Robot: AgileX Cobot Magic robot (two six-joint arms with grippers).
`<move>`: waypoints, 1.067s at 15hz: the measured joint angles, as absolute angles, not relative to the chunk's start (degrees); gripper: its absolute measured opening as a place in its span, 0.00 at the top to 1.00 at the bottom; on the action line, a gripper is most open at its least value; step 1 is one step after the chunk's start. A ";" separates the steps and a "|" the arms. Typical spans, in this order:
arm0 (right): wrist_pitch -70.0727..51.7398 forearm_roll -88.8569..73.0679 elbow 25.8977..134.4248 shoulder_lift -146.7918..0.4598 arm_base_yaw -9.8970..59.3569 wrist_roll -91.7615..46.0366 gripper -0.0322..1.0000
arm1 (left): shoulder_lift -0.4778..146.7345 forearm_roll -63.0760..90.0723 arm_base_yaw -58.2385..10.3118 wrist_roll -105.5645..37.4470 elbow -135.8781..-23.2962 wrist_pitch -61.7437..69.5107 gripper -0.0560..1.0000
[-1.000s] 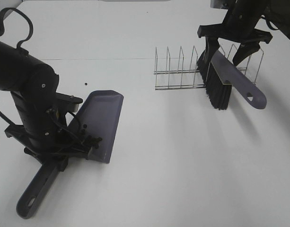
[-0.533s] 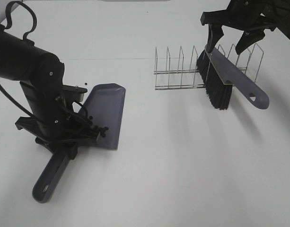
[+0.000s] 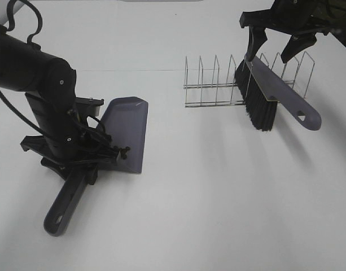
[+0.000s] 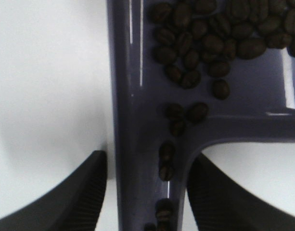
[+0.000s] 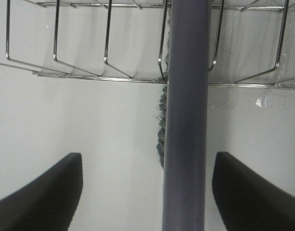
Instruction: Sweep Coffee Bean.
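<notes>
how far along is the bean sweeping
Mostly done, it seems: the coffee beans lie piled in the dustpan, some trailing down its handle channel. The brush rests in the wire rack, with the right gripper open above it. In hand: the left gripper straddles the dustpan handle. Left: possibly setting down the pan.

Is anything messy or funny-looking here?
A little. Coffee beans sit in the dustpan, and some have trickled down into its hollow handle, between the left gripper's fingers. The brush leans tilted in the wire rack, bristles on the table, under the open right gripper. One spilled bean shows.
</notes>
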State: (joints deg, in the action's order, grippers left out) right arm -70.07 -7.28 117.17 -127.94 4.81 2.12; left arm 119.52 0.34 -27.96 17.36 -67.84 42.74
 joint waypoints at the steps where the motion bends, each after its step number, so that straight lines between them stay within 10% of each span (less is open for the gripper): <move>1: -70.07 -7.28 117.17 -127.94 4.81 2.12 0.34 | 119.29 0.00 -27.90 17.36 -67.90 42.74 0.45; 8: -69.96 -7.28 113.62 -120.84 4.81 2.12 0.34 | 113.56 -0.40 -26.76 16.50 -67.49 48.24 0.38; 16: -69.96 -7.28 87.49 -93.05 4.81 2.12 0.34 | 90.87 4.53 -6.99 1.83 -67.49 54.09 0.38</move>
State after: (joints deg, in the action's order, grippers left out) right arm -69.96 -7.28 87.49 -93.05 4.81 2.12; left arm 90.87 4.53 -6.99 1.83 -67.49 54.09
